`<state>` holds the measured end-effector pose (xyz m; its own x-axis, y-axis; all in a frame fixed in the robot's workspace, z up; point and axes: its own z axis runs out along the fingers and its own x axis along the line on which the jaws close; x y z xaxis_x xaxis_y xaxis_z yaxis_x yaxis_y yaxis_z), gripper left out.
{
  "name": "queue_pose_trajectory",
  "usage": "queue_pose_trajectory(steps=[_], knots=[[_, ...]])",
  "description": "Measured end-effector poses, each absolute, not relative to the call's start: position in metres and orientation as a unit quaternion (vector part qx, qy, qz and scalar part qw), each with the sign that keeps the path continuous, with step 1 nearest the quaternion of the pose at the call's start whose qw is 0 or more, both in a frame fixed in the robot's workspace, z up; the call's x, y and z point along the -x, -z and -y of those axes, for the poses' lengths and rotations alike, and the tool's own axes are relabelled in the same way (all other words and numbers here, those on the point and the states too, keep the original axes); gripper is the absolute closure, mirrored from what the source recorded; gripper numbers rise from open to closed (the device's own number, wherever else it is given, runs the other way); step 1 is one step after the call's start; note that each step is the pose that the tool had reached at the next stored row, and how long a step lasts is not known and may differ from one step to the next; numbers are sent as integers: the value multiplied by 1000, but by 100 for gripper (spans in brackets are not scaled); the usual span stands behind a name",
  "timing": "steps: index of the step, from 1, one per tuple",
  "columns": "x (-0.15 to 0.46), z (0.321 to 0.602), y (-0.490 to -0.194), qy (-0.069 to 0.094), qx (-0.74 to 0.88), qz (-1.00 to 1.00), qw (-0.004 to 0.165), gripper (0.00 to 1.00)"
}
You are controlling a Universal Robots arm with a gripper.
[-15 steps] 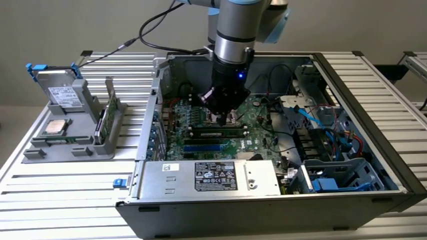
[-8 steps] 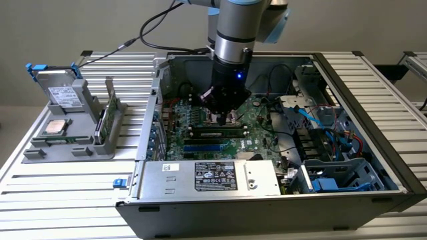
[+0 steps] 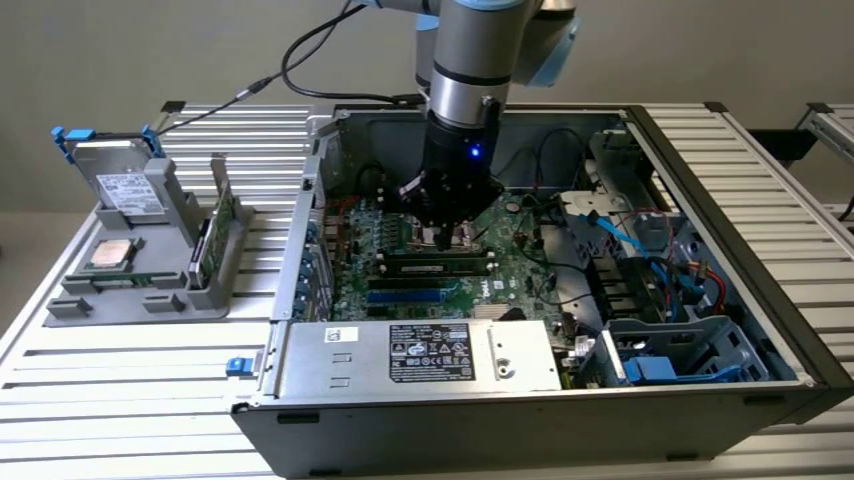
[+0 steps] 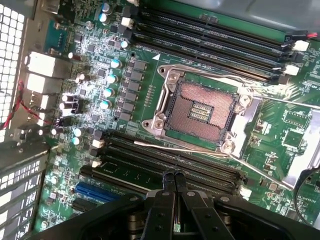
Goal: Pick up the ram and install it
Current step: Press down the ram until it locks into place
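Above seated ram (image 3: 437, 266), closed fingers (image 4: 174, 181)

A robotics lab or test workshop: an open PC case (image 3: 534, 300) with its motherboard (image 4: 150, 100) bared lies on a desk (image 3: 120, 380) of ribbed aluminium profiles, beside a grey parts holder (image 3: 134, 270), under an industrial robot arm (image 3: 474, 60) trailing cables.
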<state>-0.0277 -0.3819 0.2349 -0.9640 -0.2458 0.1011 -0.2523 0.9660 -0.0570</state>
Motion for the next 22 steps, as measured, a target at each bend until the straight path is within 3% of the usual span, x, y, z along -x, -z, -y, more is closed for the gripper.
queue_pose_trajectory(steps=[22], knots=[[28, 396, -245, -32, -65, 996, 43, 90]])
